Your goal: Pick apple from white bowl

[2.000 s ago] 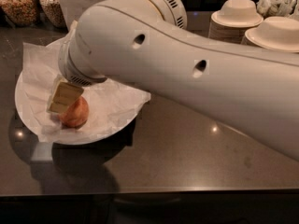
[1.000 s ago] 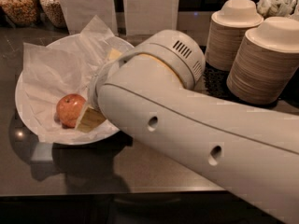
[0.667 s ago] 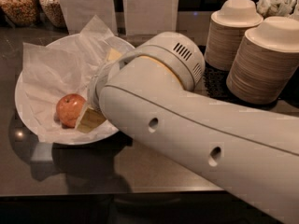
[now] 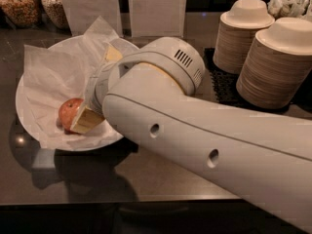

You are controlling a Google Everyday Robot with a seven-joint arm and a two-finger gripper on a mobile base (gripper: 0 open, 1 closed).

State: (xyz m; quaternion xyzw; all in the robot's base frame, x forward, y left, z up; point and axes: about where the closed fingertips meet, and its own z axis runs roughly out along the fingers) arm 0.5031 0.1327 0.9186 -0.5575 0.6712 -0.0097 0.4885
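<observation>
The apple (image 4: 68,112), small and red-orange, lies in the left front part of the white bowl (image 4: 22,112), on its crinkled white paper lining (image 4: 53,74). My gripper (image 4: 99,87) reaches into the bowl from the right. Its tan fingers stand far apart and it is open. The lower finger (image 4: 87,122) is above the apple's right side. The upper finger (image 4: 113,54) is over the back of the bowl. The apple is not between them. My white arm (image 4: 195,135) covers the bowl's right part.
Two tall stacks of beige paper bowls (image 4: 243,33) (image 4: 278,62) stand at the back right on a black mat (image 4: 222,84). Two jars of snacks (image 4: 19,4) and white upright panels (image 4: 156,9) stand at the back. The dark counter's front edge (image 4: 122,201) runs below the bowl.
Earlier the gripper was over the apple. It now sits to the apple's right with the arm lower across the bowl. The gripper has moved in the last second.
</observation>
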